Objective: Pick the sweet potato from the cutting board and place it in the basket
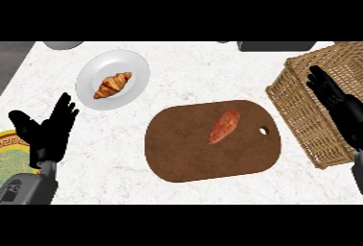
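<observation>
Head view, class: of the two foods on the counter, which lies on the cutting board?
The sweet potato, reddish and elongated, lies on the brown cutting board; the croissant sits on a white plate instead.

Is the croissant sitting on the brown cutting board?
No, the croissant lies on the white plate, apart from the cutting board, which holds only the sweet potato.
</observation>
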`<move>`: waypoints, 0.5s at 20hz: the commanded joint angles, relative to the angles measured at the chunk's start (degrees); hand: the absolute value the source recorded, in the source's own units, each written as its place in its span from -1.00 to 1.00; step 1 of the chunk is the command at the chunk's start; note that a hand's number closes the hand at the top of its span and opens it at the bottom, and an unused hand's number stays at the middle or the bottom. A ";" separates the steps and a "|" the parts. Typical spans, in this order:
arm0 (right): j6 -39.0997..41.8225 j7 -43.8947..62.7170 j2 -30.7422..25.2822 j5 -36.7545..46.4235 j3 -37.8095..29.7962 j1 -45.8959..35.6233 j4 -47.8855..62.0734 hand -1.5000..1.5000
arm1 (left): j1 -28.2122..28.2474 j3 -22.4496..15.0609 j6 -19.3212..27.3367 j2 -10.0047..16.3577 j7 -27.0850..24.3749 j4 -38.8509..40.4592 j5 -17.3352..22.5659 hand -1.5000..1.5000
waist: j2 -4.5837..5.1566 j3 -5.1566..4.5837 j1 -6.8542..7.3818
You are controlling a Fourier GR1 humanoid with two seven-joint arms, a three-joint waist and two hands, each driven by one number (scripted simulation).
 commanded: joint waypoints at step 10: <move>-23.97 -4.21 28.03 10.07 10.49 -20.31 5.84 1.00 | 6.81 -10.94 -6.27 0.31 7.34 -0.28 -4.50 0.00 | 0.72 -0.19 4.15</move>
